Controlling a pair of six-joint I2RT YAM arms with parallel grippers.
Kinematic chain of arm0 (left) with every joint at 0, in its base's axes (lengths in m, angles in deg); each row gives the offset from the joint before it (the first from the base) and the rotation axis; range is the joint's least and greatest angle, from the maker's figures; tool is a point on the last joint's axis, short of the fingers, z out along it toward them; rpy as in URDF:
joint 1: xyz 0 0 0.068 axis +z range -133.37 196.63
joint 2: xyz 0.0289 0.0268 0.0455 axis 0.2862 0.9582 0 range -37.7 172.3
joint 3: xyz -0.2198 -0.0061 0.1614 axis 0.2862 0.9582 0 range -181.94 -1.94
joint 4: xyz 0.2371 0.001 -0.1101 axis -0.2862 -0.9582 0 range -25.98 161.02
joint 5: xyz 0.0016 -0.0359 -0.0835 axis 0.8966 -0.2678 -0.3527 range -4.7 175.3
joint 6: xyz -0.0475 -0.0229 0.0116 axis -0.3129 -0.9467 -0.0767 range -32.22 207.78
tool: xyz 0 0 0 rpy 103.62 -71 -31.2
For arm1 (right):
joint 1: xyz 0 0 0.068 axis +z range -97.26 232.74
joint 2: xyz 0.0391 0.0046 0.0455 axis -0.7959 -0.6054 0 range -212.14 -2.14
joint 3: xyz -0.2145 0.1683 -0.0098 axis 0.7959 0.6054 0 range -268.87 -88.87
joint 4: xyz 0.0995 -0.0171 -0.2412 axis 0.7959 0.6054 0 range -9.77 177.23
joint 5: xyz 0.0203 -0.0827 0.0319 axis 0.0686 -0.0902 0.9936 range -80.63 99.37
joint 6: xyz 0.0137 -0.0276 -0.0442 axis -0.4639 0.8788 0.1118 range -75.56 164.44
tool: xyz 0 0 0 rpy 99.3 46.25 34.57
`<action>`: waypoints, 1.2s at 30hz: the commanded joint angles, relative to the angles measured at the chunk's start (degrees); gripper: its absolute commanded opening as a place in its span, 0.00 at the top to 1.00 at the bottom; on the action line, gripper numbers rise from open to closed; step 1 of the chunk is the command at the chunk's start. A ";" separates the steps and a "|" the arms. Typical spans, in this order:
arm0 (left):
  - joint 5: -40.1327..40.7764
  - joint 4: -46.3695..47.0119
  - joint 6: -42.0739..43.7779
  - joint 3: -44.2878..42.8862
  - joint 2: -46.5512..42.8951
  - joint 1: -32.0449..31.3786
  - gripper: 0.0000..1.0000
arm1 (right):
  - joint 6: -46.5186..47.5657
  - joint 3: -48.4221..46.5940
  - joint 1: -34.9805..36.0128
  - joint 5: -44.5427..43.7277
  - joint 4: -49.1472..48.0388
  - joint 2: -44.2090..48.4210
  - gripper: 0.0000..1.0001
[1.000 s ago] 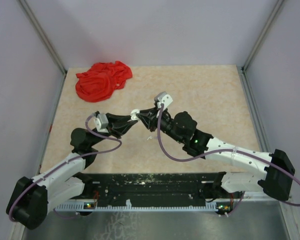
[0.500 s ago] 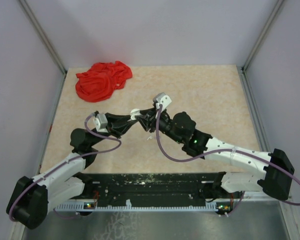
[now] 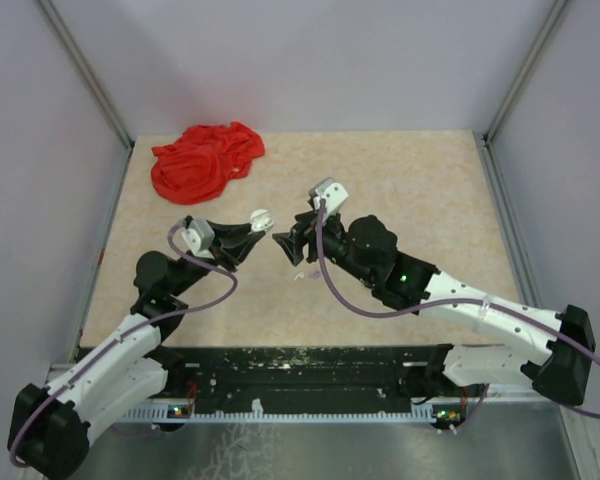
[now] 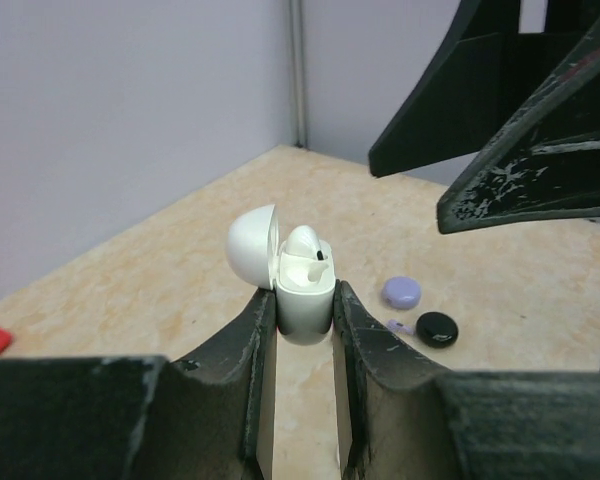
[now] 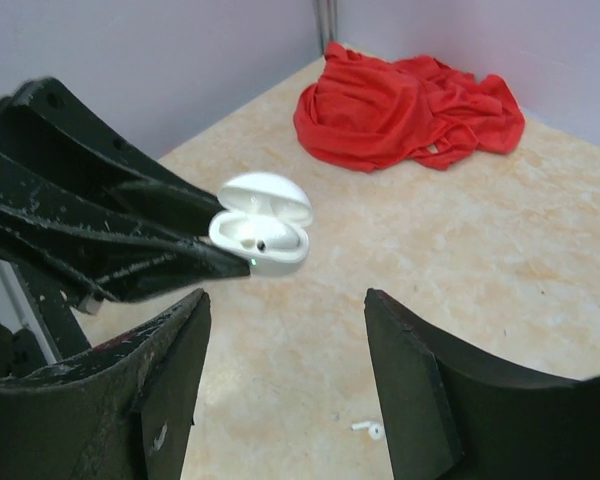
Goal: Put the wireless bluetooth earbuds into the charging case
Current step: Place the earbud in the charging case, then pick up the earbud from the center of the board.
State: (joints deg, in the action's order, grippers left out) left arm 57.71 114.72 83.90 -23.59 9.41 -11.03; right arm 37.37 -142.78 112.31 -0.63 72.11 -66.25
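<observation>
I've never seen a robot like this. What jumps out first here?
A small white charging case, lid flipped open with an earbud seated inside, sits pinched in the jaws of the left arm above mid-table. The right arm faces it with jaws spread wide. A crumpled red cloth lies at the far left corner.

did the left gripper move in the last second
Yes. The left gripper, shut on the white case, has drawn back a little toward the red cloth, opening a gap to the right gripper.
</observation>
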 commanded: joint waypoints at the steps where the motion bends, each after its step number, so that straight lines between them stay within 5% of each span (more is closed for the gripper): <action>1: 7.80 -14.16 5.03 -4.01 -5.16 -0.18 0.99 | -0.84 -4.23 -0.61 -1.64 8.74 0.55 0.37; 10: 15.84 -26.40 12.47 -6.24 -10.73 -0.20 0.99 | -9.32 -2.47 -3.18 1.94 18.51 -7.27 0.42; 20: 16.78 -25.46 13.81 -5.53 -10.53 -0.11 0.99 | -17.73 -8.07 -4.05 0.57 27.30 -23.96 0.53; 36: 16.19 -25.25 13.35 -5.51 -10.46 -0.03 0.99 | -13.24 -15.24 -8.83 3.92 24.49 -38.86 0.56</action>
State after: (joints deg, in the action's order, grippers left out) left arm 73.95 88.91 96.89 -27.94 -0.95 -11.03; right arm 22.77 -154.47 103.94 3.37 98.43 -103.32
